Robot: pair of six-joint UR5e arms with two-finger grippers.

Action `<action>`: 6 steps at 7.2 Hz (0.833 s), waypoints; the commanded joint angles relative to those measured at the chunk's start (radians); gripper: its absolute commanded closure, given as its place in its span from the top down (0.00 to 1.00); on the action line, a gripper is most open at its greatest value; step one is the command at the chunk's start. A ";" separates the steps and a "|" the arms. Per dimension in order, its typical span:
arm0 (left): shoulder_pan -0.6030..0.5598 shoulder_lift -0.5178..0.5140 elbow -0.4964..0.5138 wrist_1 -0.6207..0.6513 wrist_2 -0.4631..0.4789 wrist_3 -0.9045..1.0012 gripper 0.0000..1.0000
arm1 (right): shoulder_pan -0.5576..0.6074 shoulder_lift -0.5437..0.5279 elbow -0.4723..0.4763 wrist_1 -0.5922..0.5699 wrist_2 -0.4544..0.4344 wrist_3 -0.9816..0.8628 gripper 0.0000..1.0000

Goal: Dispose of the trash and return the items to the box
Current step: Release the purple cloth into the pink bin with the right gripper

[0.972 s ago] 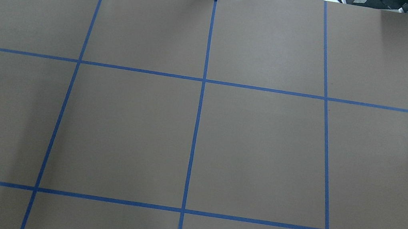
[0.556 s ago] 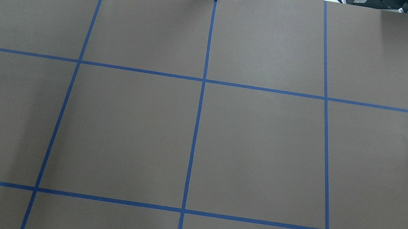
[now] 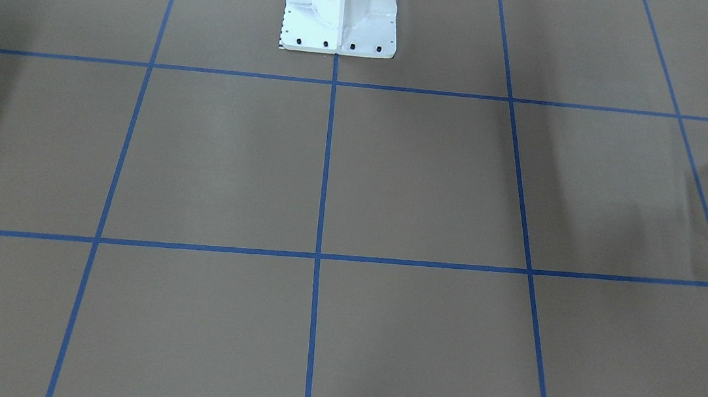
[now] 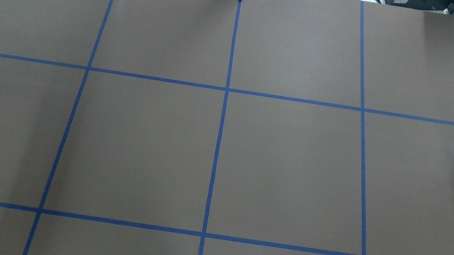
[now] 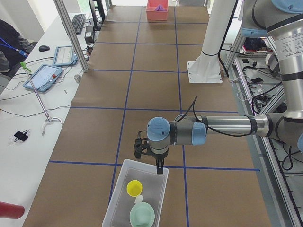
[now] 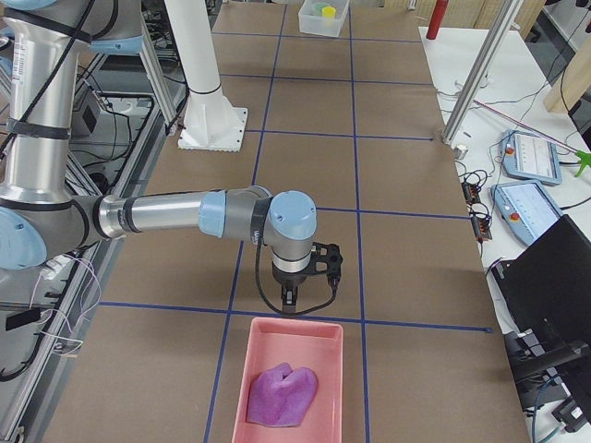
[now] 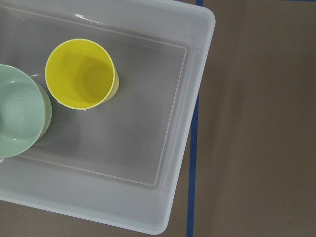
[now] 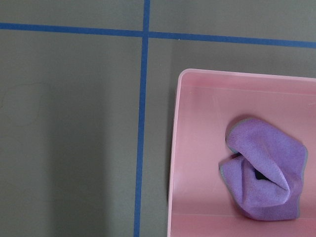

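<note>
Since the yellow cup (image 7: 81, 74) and the mint-green bowl (image 7: 19, 111) both stand upright inside the frosted white box (image 7: 197, 98), side by side and very close, the return of the items looks done; the cup sits nearer the box's middle, the bowl toward one short end, and the rest of the floor is bare. The box lies at the table's end on the robot's left; the left gripper (image 5: 160, 169) hangs just above its near rim, pointing down, a pose that suits an arm that lets things down into the box from above. Whether its fingers are apart or together cannot be told, since only the side view shows them, and small; nothing seems to be carried. At the opposite end the right gripper (image 6: 289, 297) hangs just outside the short wall of a pink tray (image 6: 254, 369); a crumpled purple cloth (image 6: 282, 395) lies in it, probably the trash with the tray as its bin, though that is a guess. The state of those fingers cannot be told either. The task seems close to its end.
</note>
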 commanded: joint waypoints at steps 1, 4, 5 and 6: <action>0.000 0.000 0.000 0.000 0.000 0.000 0.98 | 0.000 0.002 0.003 -0.002 0.000 -0.001 1.00; 0.002 0.000 0.003 0.000 0.000 0.000 0.98 | 0.000 0.004 0.025 -0.003 0.000 -0.001 1.00; 0.002 0.000 0.005 0.000 0.000 0.000 0.98 | 0.000 0.004 0.025 -0.003 0.000 -0.001 1.00; 0.002 -0.002 0.003 -0.002 0.000 0.000 0.98 | 0.000 0.004 0.029 -0.003 -0.002 -0.001 1.00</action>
